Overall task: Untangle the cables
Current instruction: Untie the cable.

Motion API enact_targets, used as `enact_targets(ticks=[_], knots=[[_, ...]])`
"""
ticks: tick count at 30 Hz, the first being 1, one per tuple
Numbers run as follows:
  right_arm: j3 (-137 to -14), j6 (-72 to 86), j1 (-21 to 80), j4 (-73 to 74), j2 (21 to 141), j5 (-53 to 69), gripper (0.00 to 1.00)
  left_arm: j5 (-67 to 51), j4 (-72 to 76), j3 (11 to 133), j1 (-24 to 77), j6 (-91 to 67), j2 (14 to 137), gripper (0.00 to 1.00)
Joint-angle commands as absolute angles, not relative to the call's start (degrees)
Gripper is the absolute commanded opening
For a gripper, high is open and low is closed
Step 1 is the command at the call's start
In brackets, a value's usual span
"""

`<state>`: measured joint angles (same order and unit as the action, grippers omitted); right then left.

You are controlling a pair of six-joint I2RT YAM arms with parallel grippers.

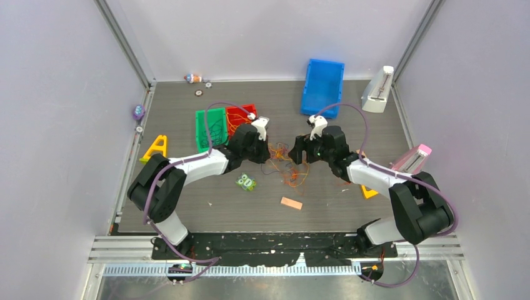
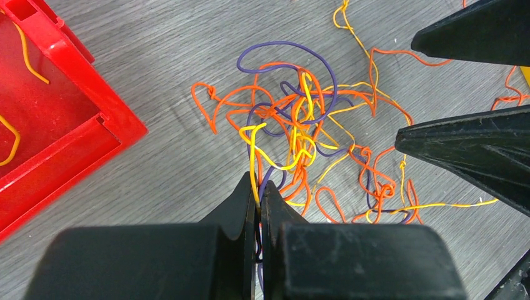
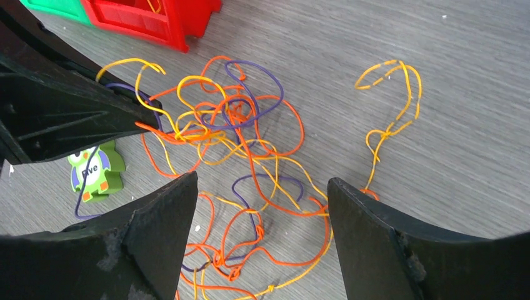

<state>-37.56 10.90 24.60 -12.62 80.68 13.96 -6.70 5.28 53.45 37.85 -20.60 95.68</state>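
1. Top view: tangle of thin orange, yellow and purple wire cables lies mid-table between both arms. The left gripper is at its left edge and the right gripper at its right, about equally near. Bare grey table on the near side; red plastic bin far-left.
2. Left wrist: jaws pressed together, pinching yellow and purple strands; the knot lies ahead, rightward.
3. Right wrist: fingers spread, holding nothing, tangle between them. Pulling apart left-right looks feasible.

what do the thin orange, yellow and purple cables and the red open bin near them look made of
The thin orange, yellow and purple cables: probably plastic-coated wire, smooth; they hold loops and kinks. The red open bin: likely moulded hard plastic, slightly glossy, with crisp stepped edges.
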Motion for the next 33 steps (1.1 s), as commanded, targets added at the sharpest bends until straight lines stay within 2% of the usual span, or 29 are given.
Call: enact_targets(ticks=[1, 15, 19, 25, 27, 29, 32, 33], knots=[[-38.1, 10.7, 25.4, -18.7, 81.6, 13.1, 0.8, -7.6, 6.8, 55.2, 37.7, -20.8, 95.2, 0.0], [-38.4, 10.5, 26.1, -18.5, 82.4, 12.1, 0.76, -8.2, 7.3, 55.2, 37.8, -21.1, 95.7, 0.0], [-39.3, 10.4, 26.1, -17.9, 83.7, 13.7, 0.63, -8.3, 7.4, 55.0, 37.8, -21.1, 95.5, 0.0], [-42.1, 10.0, 26.4, -15.4, 87.6, 16.4, 0.58, -8.3, 7.4, 55.2, 37.7, -21.1, 95.7, 0.0], [-43.2, 10.0, 26.5, -14.3, 89.3, 16.4, 0.52, -8.4, 7.4, 55.2, 37.7, -21.2, 95.7, 0.0], [-43.9, 10.0, 26.5, -13.7, 89.8, 16.3, 0.37, -8.5, 7.4, 55.2, 37.8, -21.3, 95.7, 0.0], [-43.9, 10.6, 26.5, -13.6, 89.0, 14.8, 0.2, -8.5, 7.3, 55.3, 37.7, -21.3, 95.7, 0.0], [-43.7, 11.2, 26.6, -13.7, 87.9, 13.0, 0.1, -8.1, 7.2, 55.2, 37.7, -21.3, 95.7, 0.0]])
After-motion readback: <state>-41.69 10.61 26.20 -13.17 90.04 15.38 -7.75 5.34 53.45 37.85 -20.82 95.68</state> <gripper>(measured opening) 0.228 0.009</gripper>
